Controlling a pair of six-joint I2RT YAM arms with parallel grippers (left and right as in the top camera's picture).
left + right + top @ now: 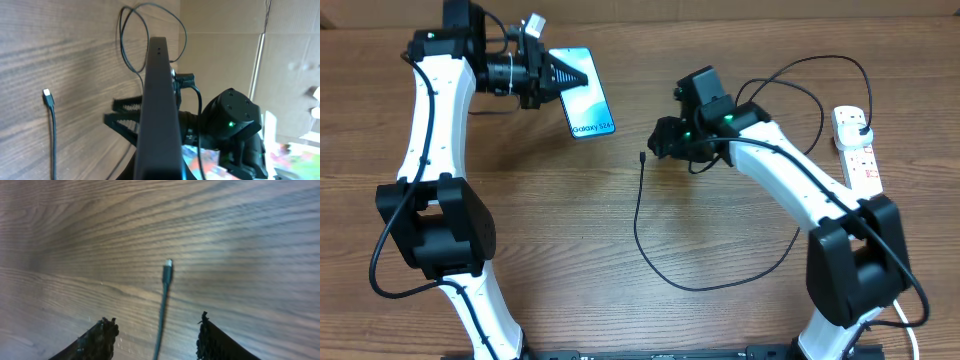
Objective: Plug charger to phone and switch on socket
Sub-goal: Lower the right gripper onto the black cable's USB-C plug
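- Two claws are seen: the left gripper is clamped on one end of the phone, while the right gripper is spread open, nothing held.
- The charger is laid loose on the table, its connector tip below and ahead of the right jaws.
- Cable's judged light and floppy, so it's best pinched at the stiff tip.
- The socket is parked far right.
- No containers are seen.

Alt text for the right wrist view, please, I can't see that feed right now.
The charger's connector tip lies on the wooden table. Its black cable runs down between the fingers of the open right gripper, with a gap on each side.
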